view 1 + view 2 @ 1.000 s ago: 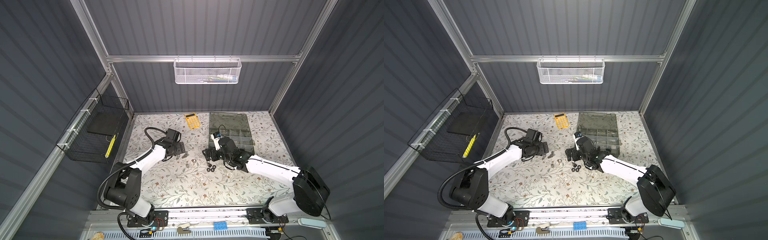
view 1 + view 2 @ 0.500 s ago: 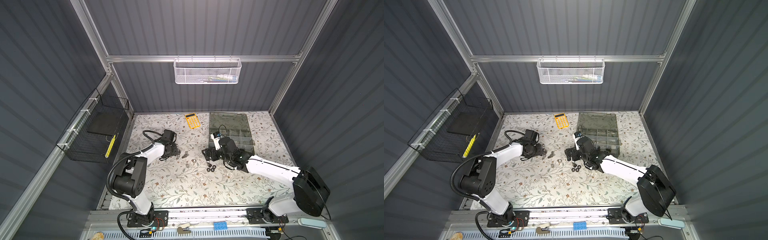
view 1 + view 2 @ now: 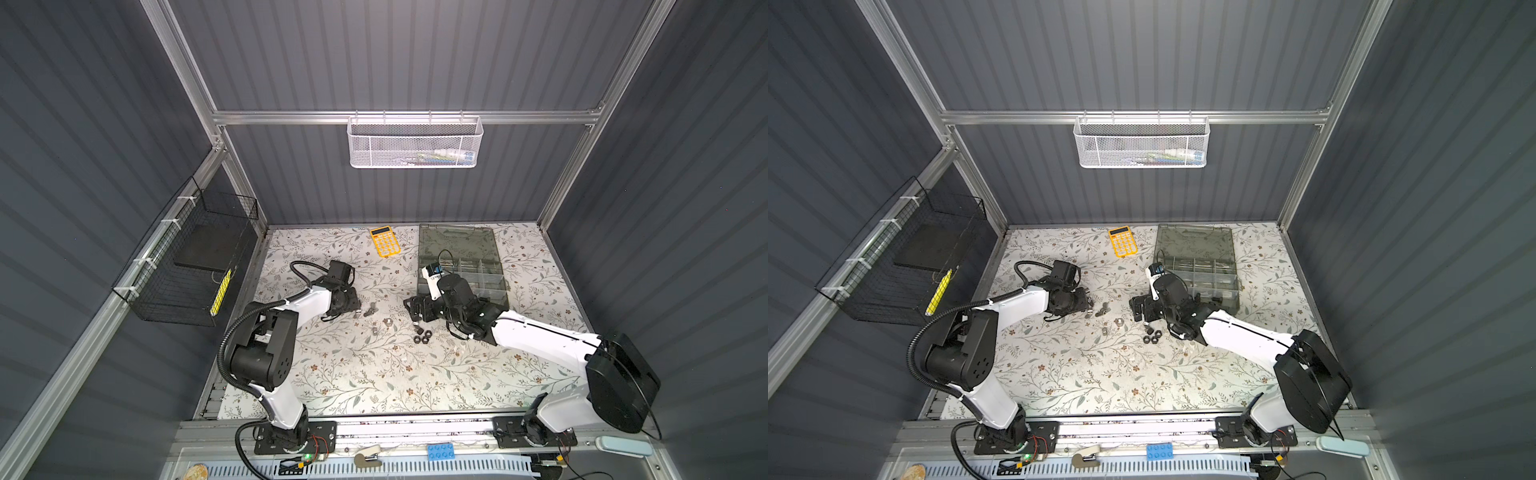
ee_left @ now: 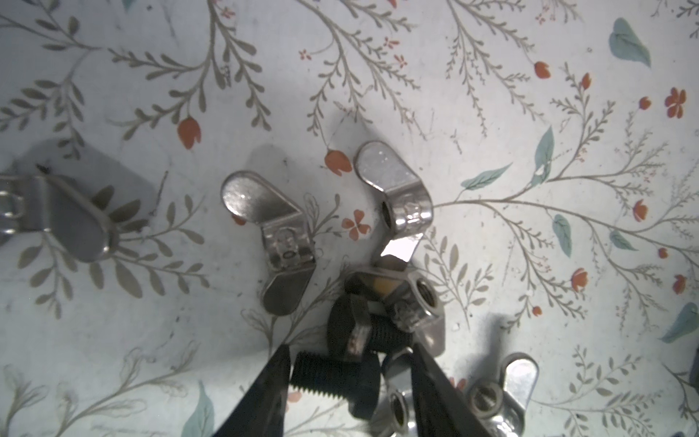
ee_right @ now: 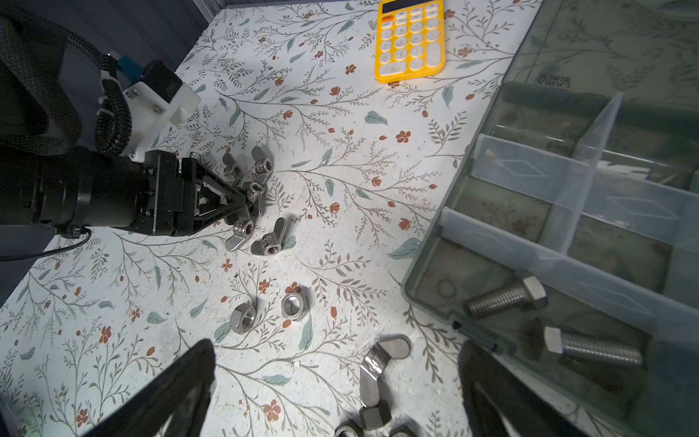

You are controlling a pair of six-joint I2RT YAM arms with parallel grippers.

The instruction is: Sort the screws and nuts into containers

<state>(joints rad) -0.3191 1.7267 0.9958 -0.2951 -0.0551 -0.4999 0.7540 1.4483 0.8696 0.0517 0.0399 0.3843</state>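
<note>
The left gripper (image 4: 351,382) is down in a small heap of hardware on the floral table cover (image 4: 529,113). Its two black fingertips (image 4: 264,397) stand partway closed with a black screw (image 4: 329,374) lying crosswise between them. One tip touches the screw's threaded end and the other stands at the head side, but whether the screw is truly clamped cannot be told. A second black screw (image 4: 363,333) and a silver wing nut (image 4: 423,295) lie touching each other just beyond the tips. Two silver wing nuts (image 4: 280,242) rest a little farther out, clear of the fingers. The right gripper (image 5: 334,352) is above the table with its jaws spread wide and nothing held. A lone wing nut (image 5: 378,363) lies on the cover below the gap, with some black nuts (image 3: 422,334) close beside it. Two loose silver nuts (image 5: 242,317) lie on the cover between the two grippers, apart from both. The smoky grey organizer box (image 5: 435,265) sits just beside the right gripper with its lid open. Its nearest corner compartment (image 5: 446,287) holds two silver hex-head screws (image 5: 507,297). A yellow calculator (image 5: 410,41) lies near the back wall, well apart from the heap.
</note>
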